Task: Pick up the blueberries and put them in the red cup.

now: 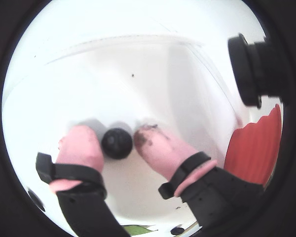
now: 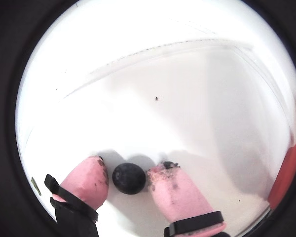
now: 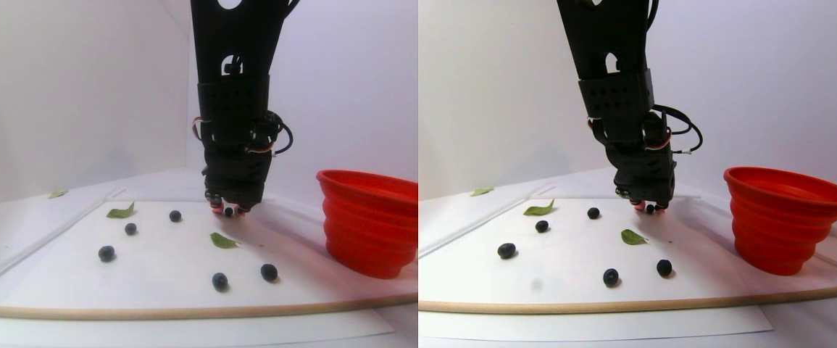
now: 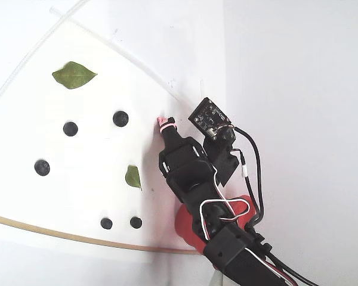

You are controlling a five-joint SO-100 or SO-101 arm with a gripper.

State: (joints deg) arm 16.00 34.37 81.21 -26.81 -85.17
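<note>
Bench (image 3: 172, 290): white, lying under a white sheet edged by a thin wooden strip (image 3: 172, 313).
Blueberries (image 3: 219, 281): six sitting scattered on the sheet, one between the hand's (image 3: 228, 211) pink tips.
Leaves (image 3: 223, 241): three lying flat, one off the sheet.
Red cup (image 3: 367, 221): standing upright at the stereo view's right.

Blue-black blueberries (image 3: 106, 253) and green leaves (image 3: 224, 241) dot the white board (image 3: 172, 290), which has a pale wooden front edge. The ribbed cup (image 3: 367, 221) is red; the black gripper (image 1: 117, 143) has smudged pink fingertips (image 1: 81, 148).
</note>
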